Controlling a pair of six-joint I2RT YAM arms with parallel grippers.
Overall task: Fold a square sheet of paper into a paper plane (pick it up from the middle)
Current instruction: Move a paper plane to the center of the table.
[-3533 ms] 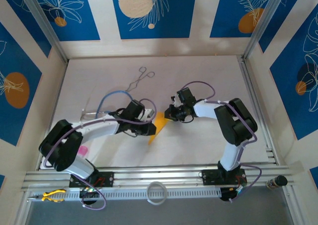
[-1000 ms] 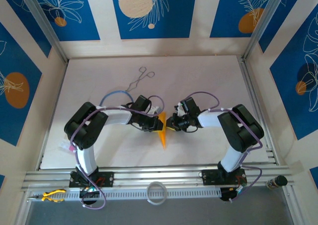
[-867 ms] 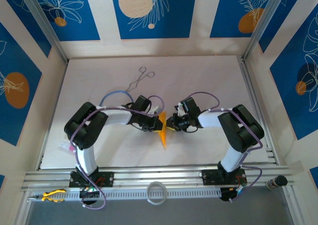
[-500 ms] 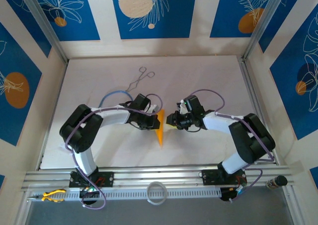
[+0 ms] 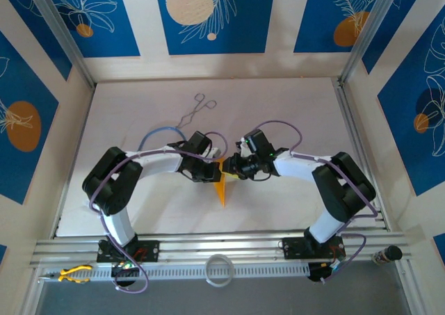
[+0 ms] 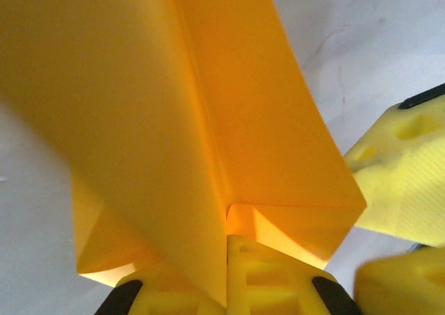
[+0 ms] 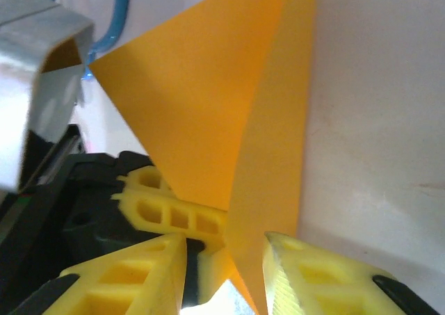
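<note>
The left gripper [image 5: 211, 172] is clamped tight on the wide far end of the paper plane [image 5: 221, 187]. In the left wrist view its yellow fingers [image 6: 240, 277] pinch the central fold from below, and the orange-yellow paper plane [image 6: 174, 106] fans out above them in two wings. The right gripper [image 5: 233, 169] meets it from the right, with jaws partly apart. In the right wrist view the gripper [image 7: 224, 273] straddles one folded edge of the paper plane [image 7: 208, 120]; a gap shows between its left finger and the paper (whether the other finger touches it I cannot tell). The left gripper's fingers [image 7: 170, 212] show just behind.

From above, the plane sits between the two grippers at the middle of the white table [image 5: 292, 113], its slim point aimed toward the near edge. Well apart, toward the far left, lie metal forceps [image 5: 197, 110], and a blue cable [image 5: 154, 133] curves over the left arm.
</note>
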